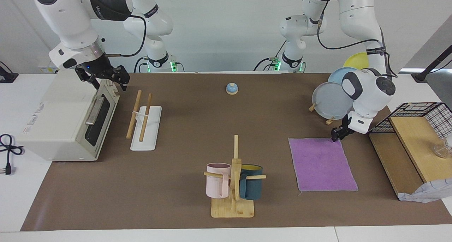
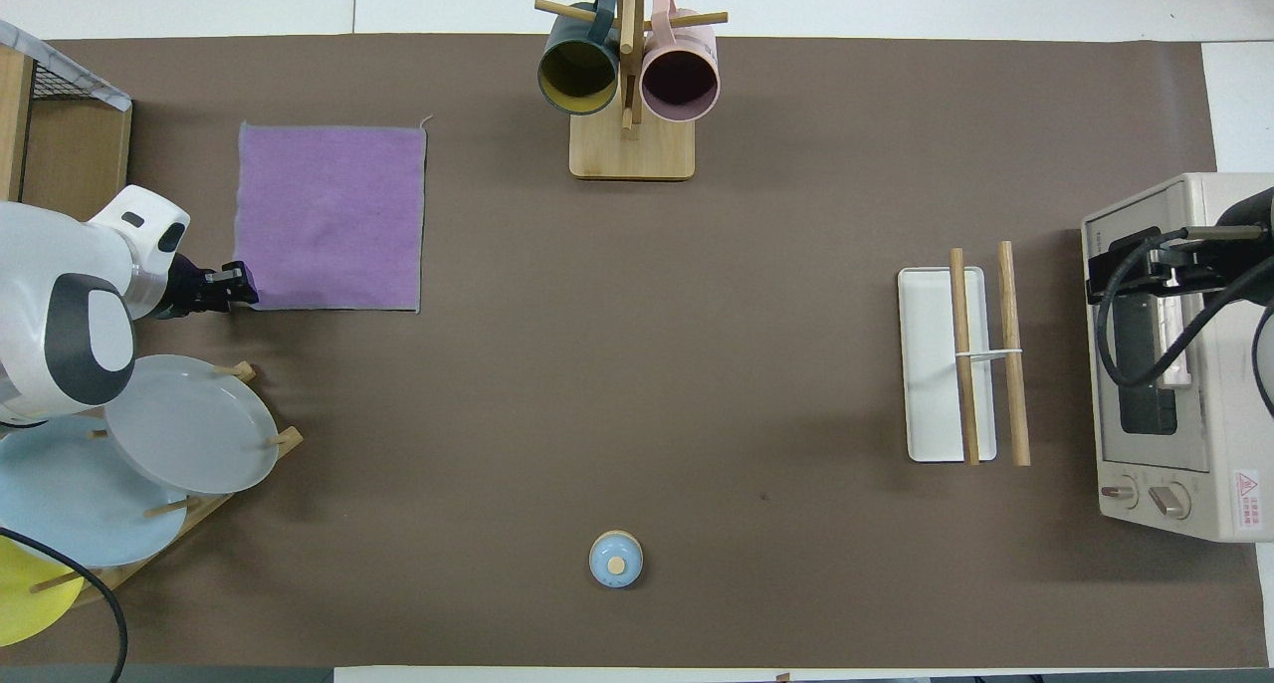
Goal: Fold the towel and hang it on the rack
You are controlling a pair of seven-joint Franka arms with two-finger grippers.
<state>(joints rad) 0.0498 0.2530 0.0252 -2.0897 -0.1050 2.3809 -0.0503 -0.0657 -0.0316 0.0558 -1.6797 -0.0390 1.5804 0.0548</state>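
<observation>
The flat purple square towel is lying spread on the brown-covered bench toward the left arm's end, and the left tool is sitting low at the towel's corner nearest the robots, at that end of the bench; its tips are resting at the cloth's edge, but whether they are pinching the fabric or standing apart cannot be told. The rack of two light wooden dowel rails on a white rectangular base is standing well apart from the towel, toward the right arm's end, beside the cream toaster oven. The right tool is waiting over that oven's top edge with its fingers spread apart, holding nothing. In the overhead view the left arm's white body is covering part of the grey plate.
</observation>
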